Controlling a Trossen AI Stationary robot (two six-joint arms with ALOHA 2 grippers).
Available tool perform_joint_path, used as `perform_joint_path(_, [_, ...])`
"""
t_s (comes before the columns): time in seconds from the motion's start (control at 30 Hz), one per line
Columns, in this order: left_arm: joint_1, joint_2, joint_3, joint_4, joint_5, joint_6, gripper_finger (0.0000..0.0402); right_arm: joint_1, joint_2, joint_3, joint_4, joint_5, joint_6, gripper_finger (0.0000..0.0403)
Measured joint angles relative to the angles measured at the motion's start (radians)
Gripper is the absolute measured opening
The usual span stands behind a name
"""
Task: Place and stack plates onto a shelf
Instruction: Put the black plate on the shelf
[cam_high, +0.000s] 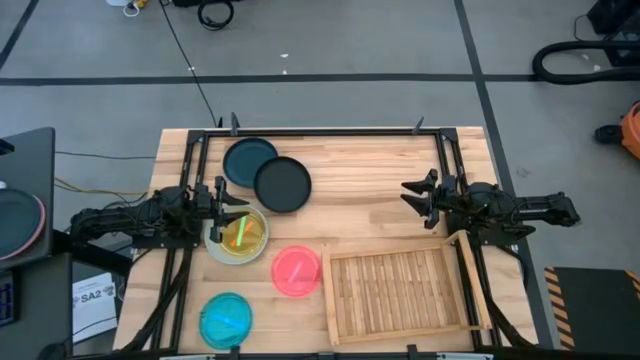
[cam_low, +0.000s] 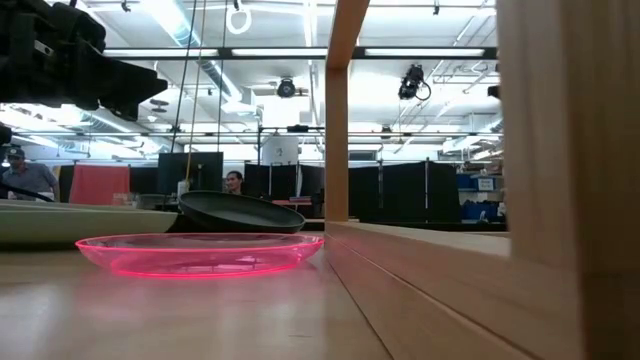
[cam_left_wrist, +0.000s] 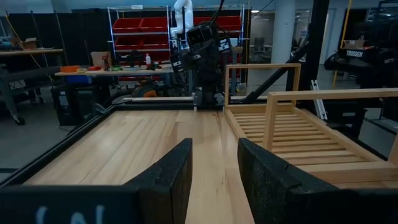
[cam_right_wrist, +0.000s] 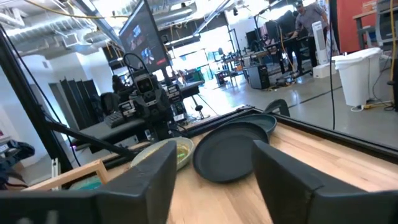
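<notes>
On the wooden table, the dark teal plate (cam_high: 243, 157) lies near the far edge, and the black plate (cam_high: 283, 185) rests with one edge on it. The yellow-green plate (cam_high: 243, 233) sits in the whitish plate (cam_high: 214, 245). The pink plate (cam_high: 296, 270) and the cyan plate (cam_high: 226, 320) lie flat nearer the near edge. The slatted wooden shelf (cam_high: 395, 253) stands at the near right. My left gripper (cam_high: 243, 213) hovers open above the whitish plate. My right gripper (cam_high: 408, 193) is open, raised beyond the shelf's far rim.
A black metal frame (cam_high: 330, 131) runs along the table's edges. The shelf has a raised wooden frame (cam_high: 470, 285) on its right side. Bare tabletop (cam_high: 365, 190) lies between the black plate and my right gripper. People (cam_low: 28, 178) stand in the room beyond.
</notes>
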Motion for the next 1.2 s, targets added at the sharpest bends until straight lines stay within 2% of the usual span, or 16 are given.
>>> perform_joint_path(0.2, [0.0,0.0,0.0,0.0,0.0,0.0,0.0135,0.0,0.0,0.0,0.016,0.018,0.0,0.0269])
perform_joint_path(0.43, [0.0,0.0,0.0,0.0,0.0,0.0,0.0135,-0.001,0.034,0.051,0.084,0.039,-0.005,0.0274])
perform_joint_path(0.63, [0.0,0.0,0.0,0.0,0.0,0.0,0.0135,-0.042,0.191,0.153,0.083,0.11,0.016,0.0273])
perform_joint_path(0.8, [0.0,0.0,0.0,0.0,0.0,0.0,0.0135,-0.133,0.378,0.255,0.082,0.132,0.049,0.0273])
perform_joint_path(0.93, [0.0,0.0,0.0,0.0,0.0,0.0,0.0135,-0.235,0.555,0.351,0.081,0.054,0.049,0.0272])
perform_joint_path(1.2, [0.0,0.0,0.0,0.0,0.0,0.0,0.0135,-0.455,0.925,0.578,0.082,-0.23,0.042,0.0272])
